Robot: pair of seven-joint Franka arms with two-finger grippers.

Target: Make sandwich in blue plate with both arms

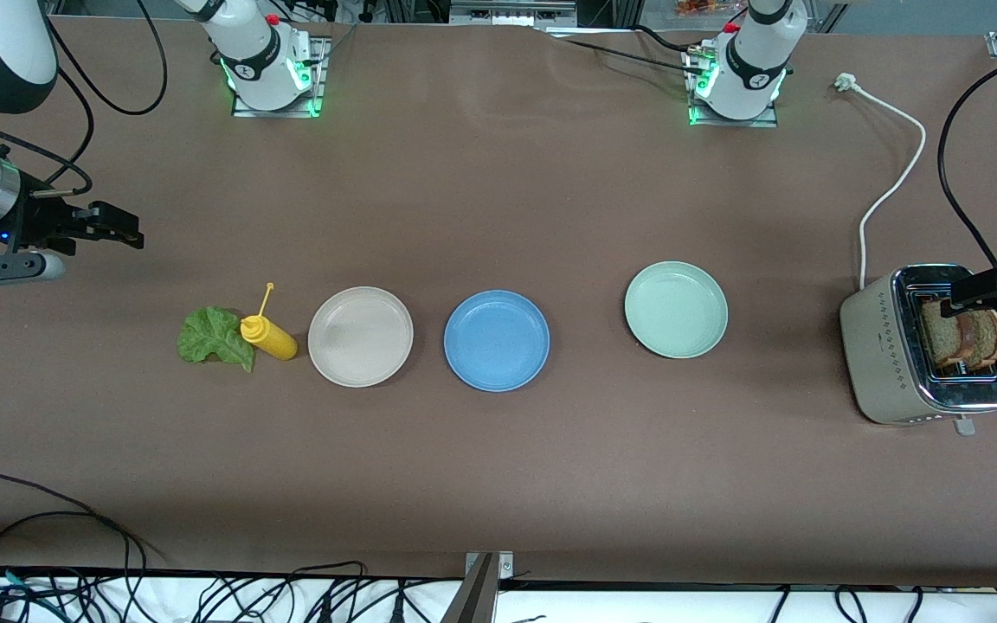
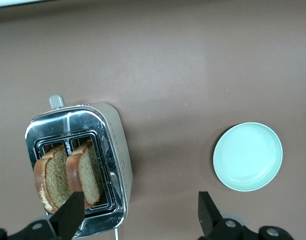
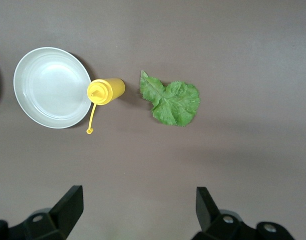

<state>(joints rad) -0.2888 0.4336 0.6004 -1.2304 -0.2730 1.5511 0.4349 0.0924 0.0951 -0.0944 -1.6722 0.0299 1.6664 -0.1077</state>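
A brown desk (image 1: 498, 199) is shown with three plates set in a row; the blue plate (image 1: 497, 340) is taken as the landmark and is seen bare, with no food on it. Toward the right arm's end of the desk from the blue plate, a beige plate (image 1: 360, 336) is placed just beside it, then a yellow squeeze bottle (image 1: 268, 337) lying on its side and close beside a green lettuce leaf (image 1: 214, 336). Toward the left arm's end from the blue plate, a pale green plate (image 1: 676, 309) is set apart, and well past it a silver toaster (image 1: 888, 346) is stood, with two brown bread slices (image 2: 68, 175) held upright in its slots. A white power cord (image 1: 892, 186) is trailed from the toaster toward the left arm's base. The left gripper (image 2: 138, 212) is held over the toaster, its fingers (image 2: 70, 212) released and spread with nothing between them. The right gripper (image 3: 138, 207) is held over bare desk near the lettuce leaf, its fingers (image 3: 68, 205) likewise released and grasping nothing.
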